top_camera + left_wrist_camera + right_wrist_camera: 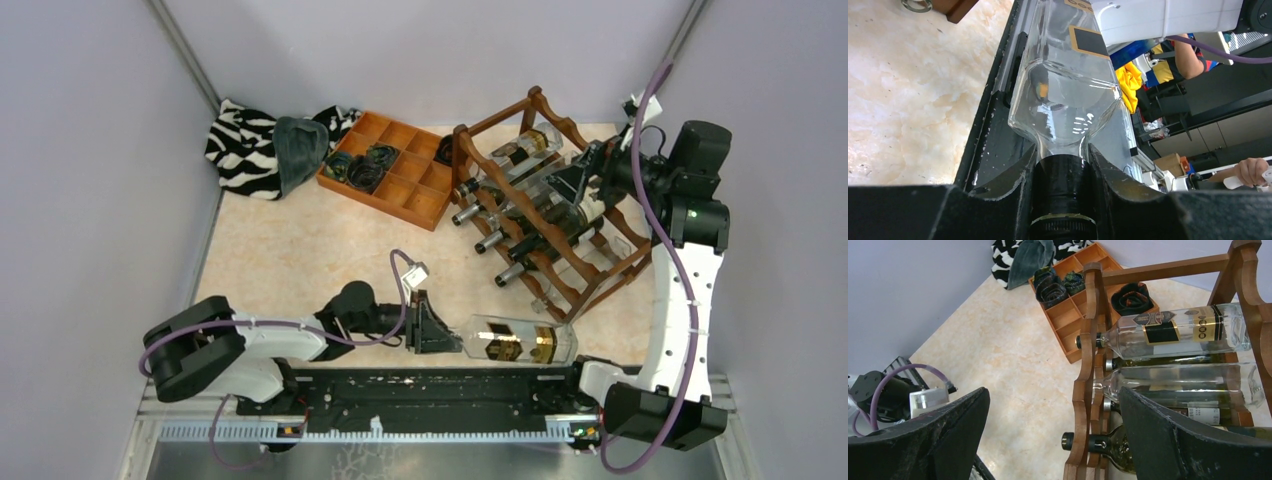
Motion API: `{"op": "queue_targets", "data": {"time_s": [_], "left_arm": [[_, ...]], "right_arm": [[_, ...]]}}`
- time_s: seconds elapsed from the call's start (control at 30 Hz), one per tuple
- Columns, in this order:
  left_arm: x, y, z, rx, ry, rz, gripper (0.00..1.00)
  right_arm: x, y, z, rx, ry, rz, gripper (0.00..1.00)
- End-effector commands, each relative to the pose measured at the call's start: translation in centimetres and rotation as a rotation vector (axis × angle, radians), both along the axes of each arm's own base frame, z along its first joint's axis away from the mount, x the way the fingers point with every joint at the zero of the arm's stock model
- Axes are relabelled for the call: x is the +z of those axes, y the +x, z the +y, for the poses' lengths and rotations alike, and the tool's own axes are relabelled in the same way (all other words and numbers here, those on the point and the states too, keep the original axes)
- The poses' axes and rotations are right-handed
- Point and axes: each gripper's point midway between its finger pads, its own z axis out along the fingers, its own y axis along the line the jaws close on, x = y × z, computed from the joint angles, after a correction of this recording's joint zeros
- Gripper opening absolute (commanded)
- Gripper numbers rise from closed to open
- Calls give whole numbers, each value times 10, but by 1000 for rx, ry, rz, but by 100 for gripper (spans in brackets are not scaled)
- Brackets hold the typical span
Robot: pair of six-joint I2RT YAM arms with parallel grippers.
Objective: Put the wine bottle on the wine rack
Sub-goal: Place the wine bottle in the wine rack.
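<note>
Left end effector (1062,172) pinching glass wine bottle (520,341) at neck. Heavy, slick, fragile imo. Right end effector (1055,425) spread by wine rack (1087,365).

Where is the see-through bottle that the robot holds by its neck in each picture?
Top external: the clear bottle is on its side at the bottom middle, with its neck in the left gripper.
Left wrist: it fills the middle, and its neck is pinched between the fingers at the bottom.
Right wrist: not in it.
Shared landmark: the beige marbled table.
</note>
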Motion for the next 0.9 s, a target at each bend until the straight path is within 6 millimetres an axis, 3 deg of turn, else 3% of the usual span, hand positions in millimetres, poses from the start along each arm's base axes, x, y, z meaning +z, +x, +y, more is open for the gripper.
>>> {"op": "queue_targets", "data": {"time_s": [0.0,0.17,0.6,0.87], "left_arm": [[72,12,-13,28,-220,-109,0],[61,13,-8,50,-207,-66,0],[82,35,13,244,-312,-12,0],[104,48,3,282,-367,-27,0]], "right_arm": [[5,-1,1,18,9,-30,98],[-3,-3,4,41,17,-12,98],[-7,-5,5,50,30,-6,98],[-5,-5,6,57,30,-16,98]]}}
